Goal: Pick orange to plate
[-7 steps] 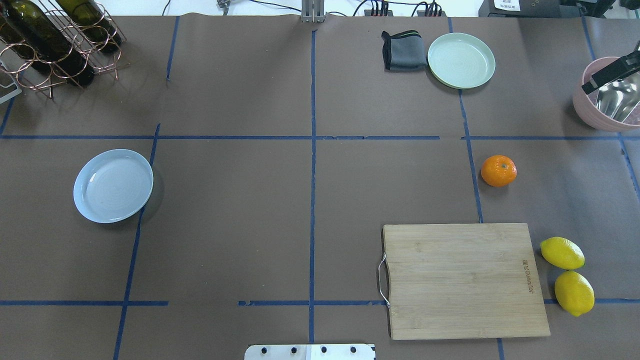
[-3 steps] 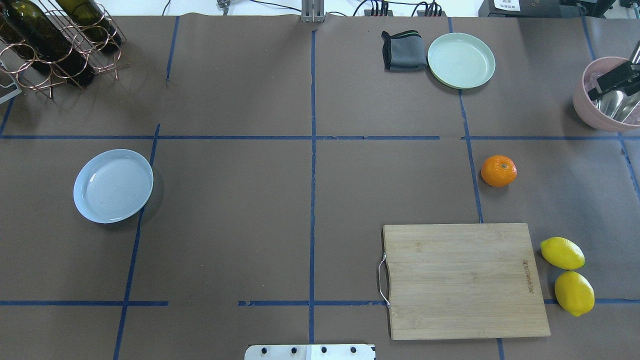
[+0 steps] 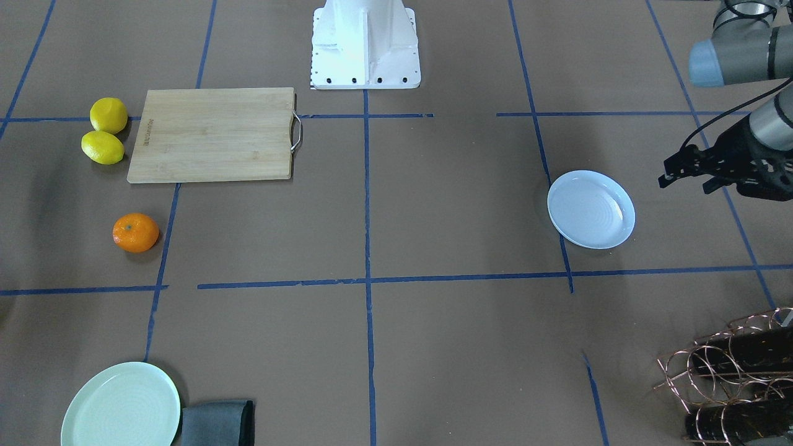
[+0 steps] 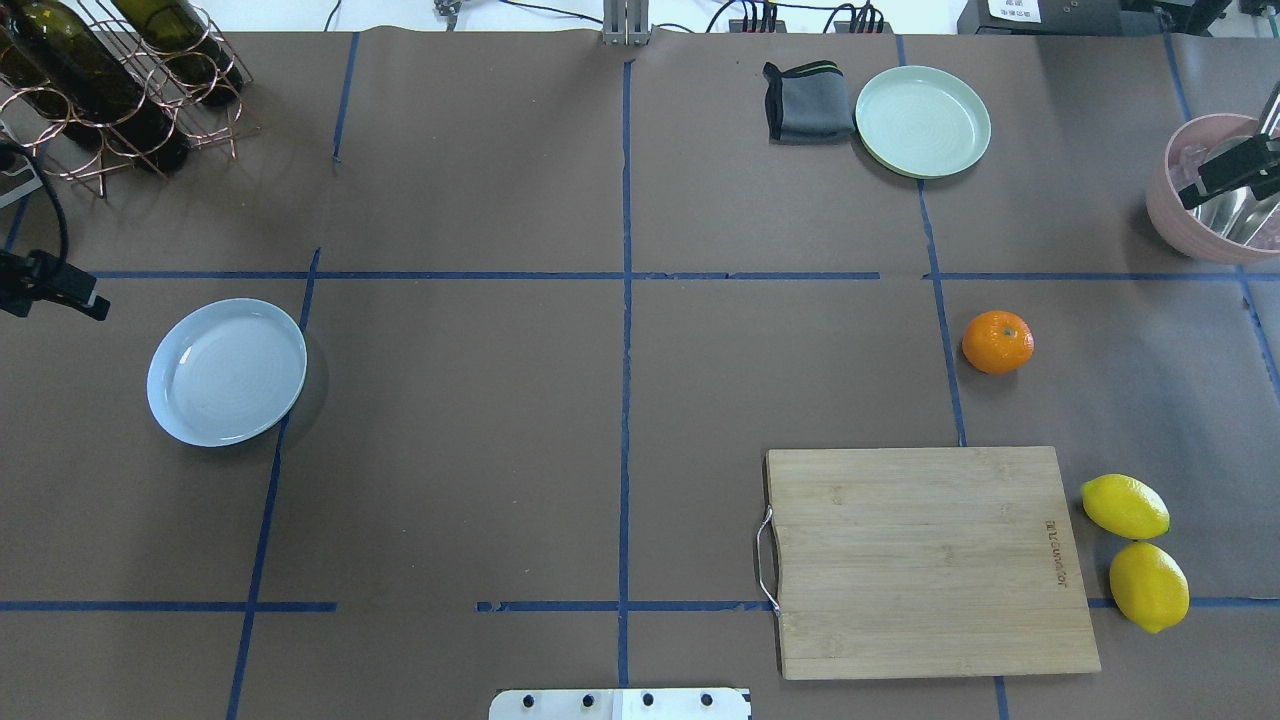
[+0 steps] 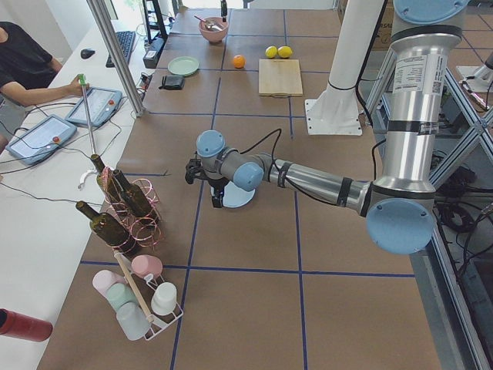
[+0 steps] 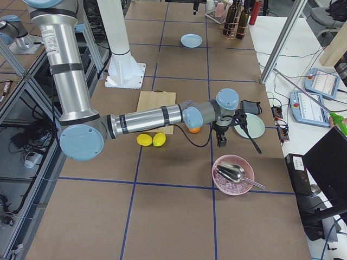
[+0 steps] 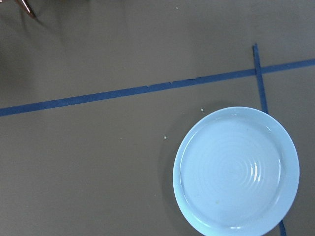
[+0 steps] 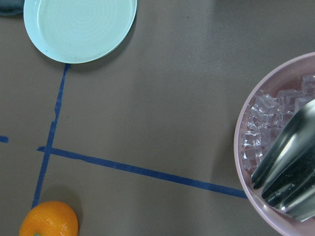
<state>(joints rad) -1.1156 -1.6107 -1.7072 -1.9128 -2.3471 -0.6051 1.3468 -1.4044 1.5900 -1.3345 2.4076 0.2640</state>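
The orange [image 4: 997, 342] [image 3: 135, 232] [image 8: 49, 219] rests on the brown table to my right, just beyond the cutting board. The pale bluish plate [image 4: 227, 371] [image 3: 591, 209] [image 7: 236, 170] lies empty on the left. My left gripper [image 3: 684, 183] [image 4: 55, 285] hovers beside the plate on its outer side, open and empty. My right gripper [image 4: 1215, 175] hangs at the right edge over the pink bowl, well behind the orange. It is open and empty. In the exterior right view the arm partly hides the orange [image 6: 193, 129].
A pale green plate [image 4: 922, 121] and a folded grey cloth [image 4: 806, 100] sit at the far right. A wooden cutting board [image 4: 925, 560] and two lemons [image 4: 1124, 506] lie near right. The pink bowl [image 4: 1180, 235] holds ice and a metal scoop. A wine rack [image 4: 110, 80] stands far left.
My left gripper has come into the overhead view at its left edge, beside the plate. My right gripper has slid a little further right over the pink bowl. The orange has not moved.
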